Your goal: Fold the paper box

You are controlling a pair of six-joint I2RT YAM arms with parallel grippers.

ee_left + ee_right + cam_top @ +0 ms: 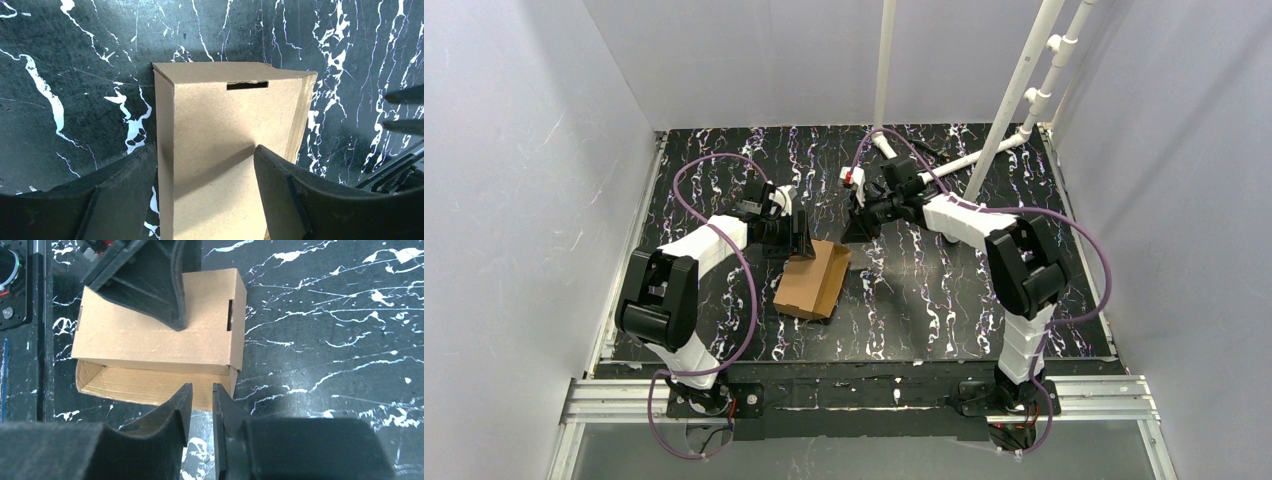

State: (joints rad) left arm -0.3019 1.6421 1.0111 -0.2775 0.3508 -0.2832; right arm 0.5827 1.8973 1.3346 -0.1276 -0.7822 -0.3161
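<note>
The paper box (809,280) is a small brown cardboard box lying on the black marbled table. In the left wrist view the paper box (225,125) has a narrow slot near its far edge. My left gripper (205,147) is open. One finger stands beside the box's left wall and the other rests on its top face. In the right wrist view the paper box (150,340) has an open side with a flap lying toward me. My right gripper (200,386) is almost shut with a thin gap. It holds nothing and hovers just short of that flap's edge.
White pipes (1014,90) rise from the table's back right corner, with a joint piece and a red part (854,178) near the right gripper. Grey walls close in the table on three sides. An aluminium rail (864,395) runs along the near edge.
</note>
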